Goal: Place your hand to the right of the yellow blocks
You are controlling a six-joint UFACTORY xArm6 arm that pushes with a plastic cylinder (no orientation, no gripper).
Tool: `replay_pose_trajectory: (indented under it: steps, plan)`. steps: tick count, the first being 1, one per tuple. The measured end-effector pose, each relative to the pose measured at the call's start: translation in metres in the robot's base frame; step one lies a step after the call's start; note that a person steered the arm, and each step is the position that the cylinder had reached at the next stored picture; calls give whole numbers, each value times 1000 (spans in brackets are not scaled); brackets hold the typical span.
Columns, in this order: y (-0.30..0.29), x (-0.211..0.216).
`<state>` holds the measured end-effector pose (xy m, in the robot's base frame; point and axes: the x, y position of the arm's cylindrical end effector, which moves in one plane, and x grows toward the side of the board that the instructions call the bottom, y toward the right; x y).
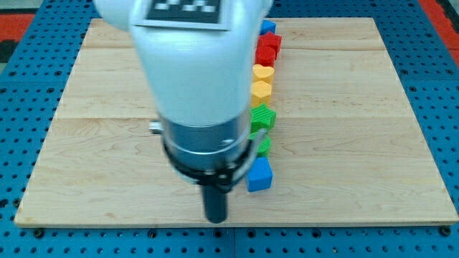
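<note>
Two yellow blocks stand in a column right of the arm: a heart-shaped one point(264, 72) above a roughly hexagonal one point(262, 91). Above them are two red blocks point(268, 49) and a blue block point(268, 28); below them a green block point(262, 117), a second green block point(263, 145) partly hidden by the arm, and a blue block point(259, 175). My tip point(216, 218) is near the board's bottom edge, left of and below the blue block, well below and left of the yellow blocks.
The wooden board point(344, 129) lies on a blue pegboard surface point(445, 86). The large white and dark arm body point(193, 93) covers the board's middle and hides whatever lies behind it.
</note>
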<state>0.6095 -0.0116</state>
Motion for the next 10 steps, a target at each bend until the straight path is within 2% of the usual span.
replay_pose_trajectory:
  steps: [1,3,4,5,6,8,10]
  plan:
    - [27,0]
    - [41,0]
    - [78,0]
    - [143,-2]
    - [169,-65]
    - [169,-219]
    - [171,-228]
